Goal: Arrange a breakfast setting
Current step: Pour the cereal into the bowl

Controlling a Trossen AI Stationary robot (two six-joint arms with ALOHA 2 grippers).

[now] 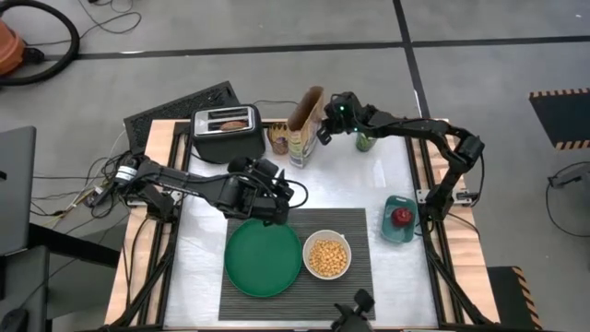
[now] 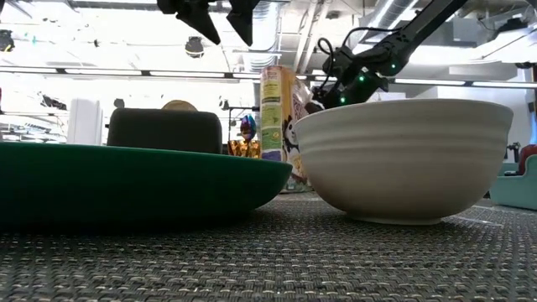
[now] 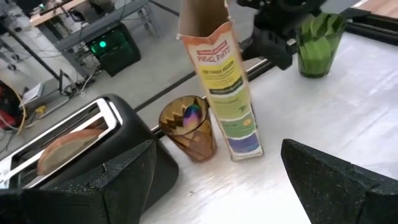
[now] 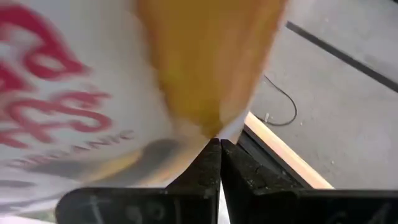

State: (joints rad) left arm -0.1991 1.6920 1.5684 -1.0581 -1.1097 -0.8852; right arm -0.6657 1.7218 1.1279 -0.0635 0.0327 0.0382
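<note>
nearest the front edge of the worktop (image 1: 387,184): ribbed dark grey placemat (image 1: 359,277) carrying the round green plate (image 1: 263,258) and, just beside it, the white bowl (image 1: 327,255) filled with yellow cereal (image 1: 327,257). plate and bowl side by side in the low view too, apart by a narrow gap, both flat on the mat.

just behind the plate, above the worktop: left jaws (image 1: 275,205), spread wide, nothing between them, both dark fingers (image 3: 336,180) bare at the edges of the wrist view. ahead of those jaws: black toaster (image 3: 87,155) with the pale bagel (image 3: 65,146) sitting down in a slot; beside it an amber faceted cup (image 3: 188,127) with the small purple-and-blue spoon (image 3: 192,113) standing inside; just beside the cup, a tall open cereal carton (image 3: 222,87), upright.

further back, at the carton's upper part: right jaws (image 1: 321,129), pinched nearly together, fingertips meeting right under the carton's printed face in the wrist view; whether card is actually caught between them, cannot tell. close beside those jaws, a green cup (image 3: 317,43).

off to the right side, well apart from both jaws: teal dish (image 1: 398,226) with a red apple (image 1: 402,216).
</note>
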